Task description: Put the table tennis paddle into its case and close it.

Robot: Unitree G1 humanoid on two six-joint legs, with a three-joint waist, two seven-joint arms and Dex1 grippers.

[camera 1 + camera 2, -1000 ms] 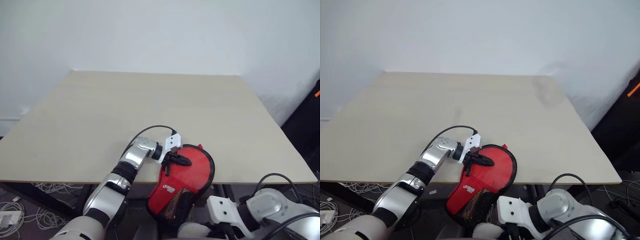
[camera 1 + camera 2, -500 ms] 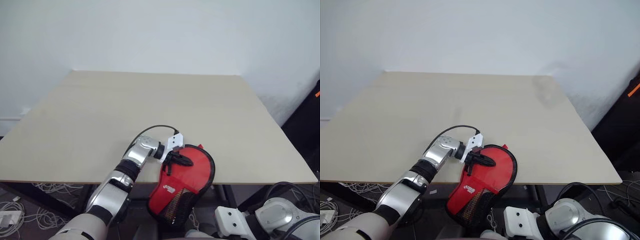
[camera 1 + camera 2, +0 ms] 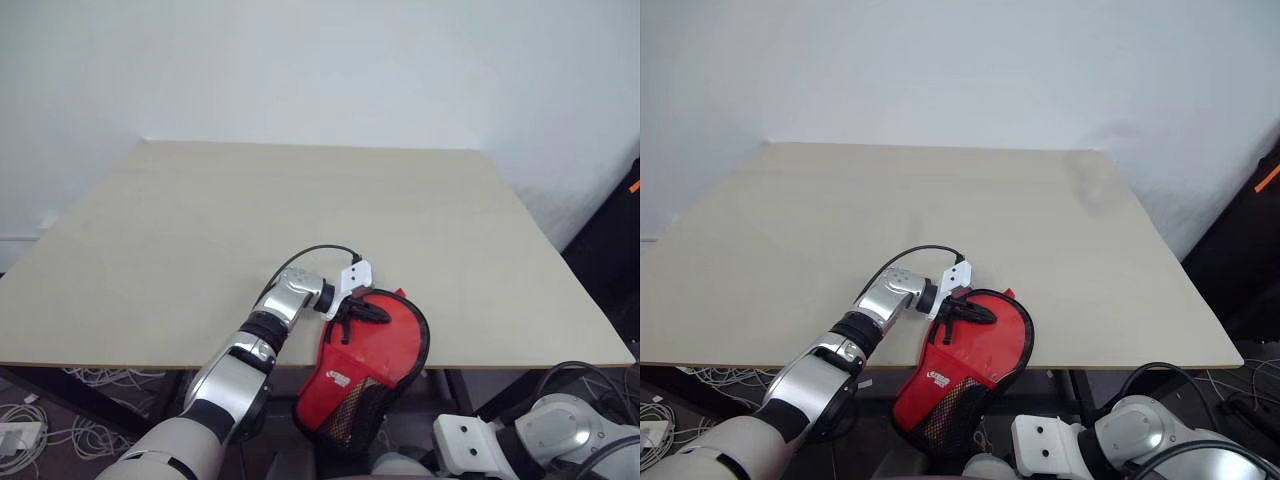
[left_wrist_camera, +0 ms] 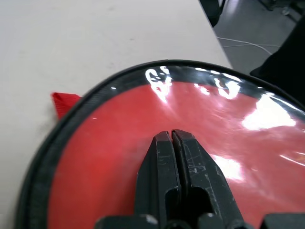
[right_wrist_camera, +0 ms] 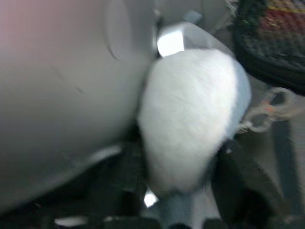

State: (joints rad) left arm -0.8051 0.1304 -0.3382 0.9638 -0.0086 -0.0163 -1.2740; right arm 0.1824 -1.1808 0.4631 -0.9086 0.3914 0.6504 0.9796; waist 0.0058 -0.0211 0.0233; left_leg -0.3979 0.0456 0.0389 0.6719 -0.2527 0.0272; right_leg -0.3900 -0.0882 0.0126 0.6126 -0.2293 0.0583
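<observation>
Left eye view: a pale wooden surface (image 3: 300, 230) stands before a white wall, with the case (image 3: 372, 360) at its near edge.
Case: a paddle-shaped cover with black edging, its round end lying on the surface and its narrow mesh end hanging over the near edge towards the floor.
Case face: a clear, glossy panel facing up, red beneath it; a white logo on a red patch sits near the mesh part.
Paddle: the red seen through the clear panel may be its rubber face; the frames do not settle this, and no handle is visible.
Left end effector (image 3: 365, 313): fingers pressed together with no gap, lying almost flat along the clear panel of the case's round end, gripping nothing.
Left wrist view: the two black fingers (image 4: 164, 171) lie side by side on the red panel; a small red tab (image 4: 63, 102) projects from the case's rim onto the surface.
Right end effector: partly open.
Floor: loose white cables (image 3: 90, 385) lie under the surface on the left.
</observation>
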